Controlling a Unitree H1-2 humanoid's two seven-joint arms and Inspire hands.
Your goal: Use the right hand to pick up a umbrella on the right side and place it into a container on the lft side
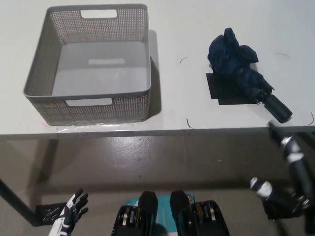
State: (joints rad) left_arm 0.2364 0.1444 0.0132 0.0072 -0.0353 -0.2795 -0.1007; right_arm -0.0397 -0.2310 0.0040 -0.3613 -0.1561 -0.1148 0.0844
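Observation:
A folded dark blue umbrella (240, 71) with a black handle lies on the white table (187, 34) at the right, partly over a black patch. A grey perforated basket (88, 64) stands at the left of the table and holds nothing. My black right hand (290, 172) is at the lower right, raised in front of the table's front edge and short of the umbrella's handle, with its fingers spread apart and nothing in them. My white left hand (71, 212) rests low at the bottom left, open, well in front of the table.
The table's front edge runs across the middle of the view, with grey floor below it. A black table leg crosses the bottom left corner. Bare tabletop lies between the basket and the umbrella.

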